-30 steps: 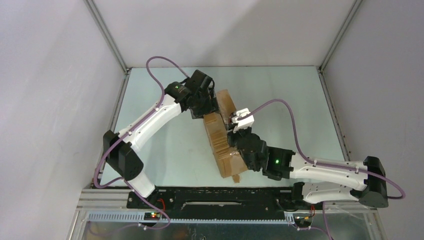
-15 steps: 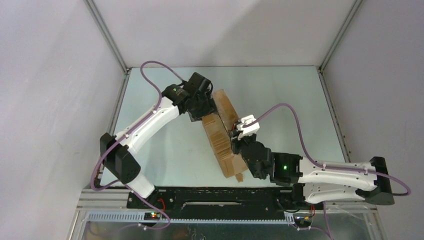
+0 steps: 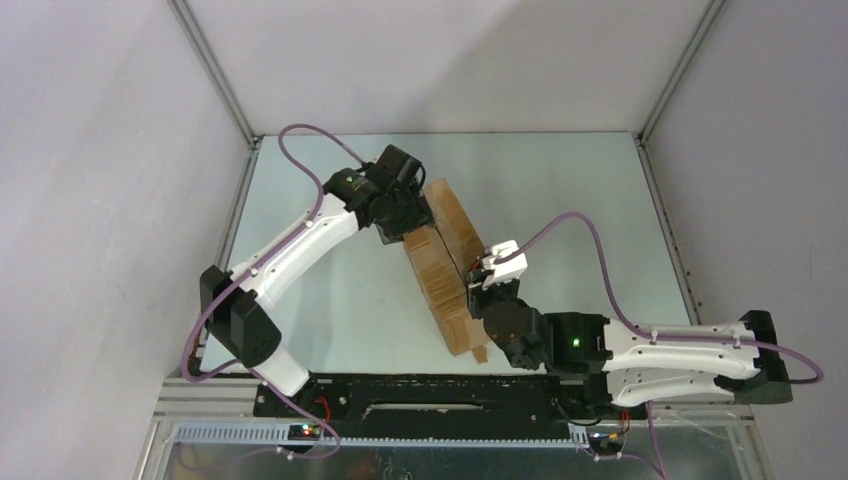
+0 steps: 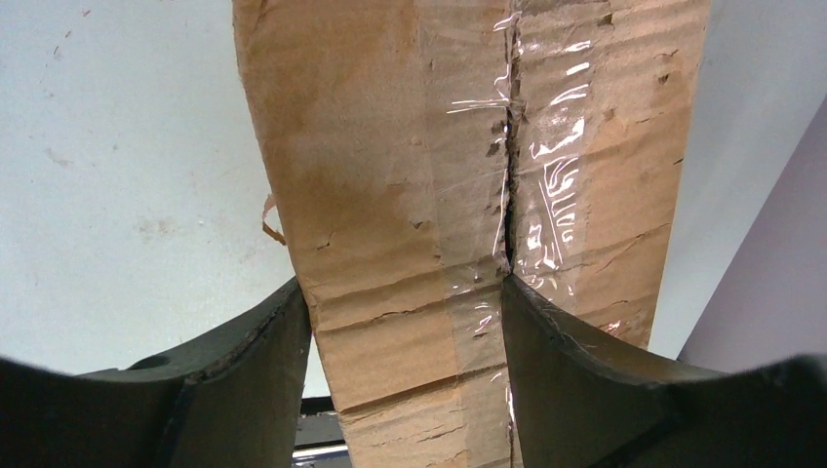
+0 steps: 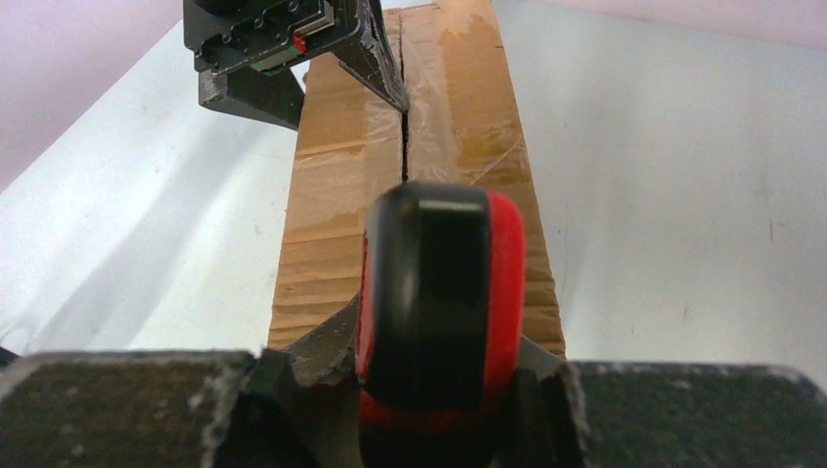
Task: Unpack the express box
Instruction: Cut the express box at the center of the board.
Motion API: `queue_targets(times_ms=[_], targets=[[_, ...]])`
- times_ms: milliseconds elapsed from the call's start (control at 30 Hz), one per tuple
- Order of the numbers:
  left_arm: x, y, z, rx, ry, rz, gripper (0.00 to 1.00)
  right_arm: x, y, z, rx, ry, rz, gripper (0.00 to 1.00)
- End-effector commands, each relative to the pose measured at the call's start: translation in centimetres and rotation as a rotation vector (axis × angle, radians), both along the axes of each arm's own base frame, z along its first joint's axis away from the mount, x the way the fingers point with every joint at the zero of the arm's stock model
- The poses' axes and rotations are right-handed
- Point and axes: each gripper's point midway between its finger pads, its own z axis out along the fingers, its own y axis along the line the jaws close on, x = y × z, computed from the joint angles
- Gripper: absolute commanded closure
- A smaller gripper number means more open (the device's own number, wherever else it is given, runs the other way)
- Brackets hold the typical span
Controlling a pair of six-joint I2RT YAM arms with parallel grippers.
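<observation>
The express box [image 3: 443, 268], an oblong brown carton, lies slanted in the middle of the table. Clear tape runs along its top seam [image 4: 509, 195]. My left gripper [image 3: 408, 215] is shut on the box's far end. In the left wrist view its jaws [image 4: 405, 292] clamp the left flap, one finger [image 4: 263, 370] outside the box wall and the other finger [image 4: 575, 370] at the split seam. My right gripper [image 5: 434, 353] is shut on a red and black utility knife [image 5: 439, 312]. It holds the knife over the seam near the box's near end [image 5: 468, 127].
The pale green table [image 3: 330, 300] is walled by grey panels on the left, back and right. Metal frame posts [image 3: 215, 75] stand at the back corners. A torn cardboard scrap [image 3: 477, 352] hangs at the box's near corner, by the black base rail [image 3: 420, 395].
My right arm has drawn back along the seam toward the near edge, with the knife still in its jaws. The left gripper has kept its hold, and the box's far end has shifted slightly.
</observation>
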Motion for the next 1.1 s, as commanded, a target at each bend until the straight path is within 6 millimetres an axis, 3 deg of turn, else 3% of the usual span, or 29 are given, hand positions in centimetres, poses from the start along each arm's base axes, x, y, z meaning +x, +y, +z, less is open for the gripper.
queue_targets(times_ms=[0, 133, 567, 833, 1067], targets=[[1.7, 3.2, -2.7, 0.090, 0.030, 0.177, 0.56, -1.2, -0.3, 2.3, 0.073, 0.001, 0.046, 1.00], [1.8, 3.5, -2.9, 0.094, 0.030, 0.190, 0.56, -1.5, -0.5, 2.5, 0.071, -0.001, 0.051, 1.00], [2.5, 4.2, -3.3, 0.107, 0.036, 0.228, 0.56, -3.3, -1.5, -1.6, 0.027, 0.091, 0.038, 1.00], [2.8, 4.0, -3.4, 0.104, 0.036, 0.237, 0.57, -3.1, -2.1, 0.3, 0.042, 0.046, 0.052, 1.00], [2.8, 4.2, -3.4, 0.109, 0.036, 0.242, 0.57, -3.2, -0.5, -3.1, -0.040, 0.121, 0.079, 1.00]])
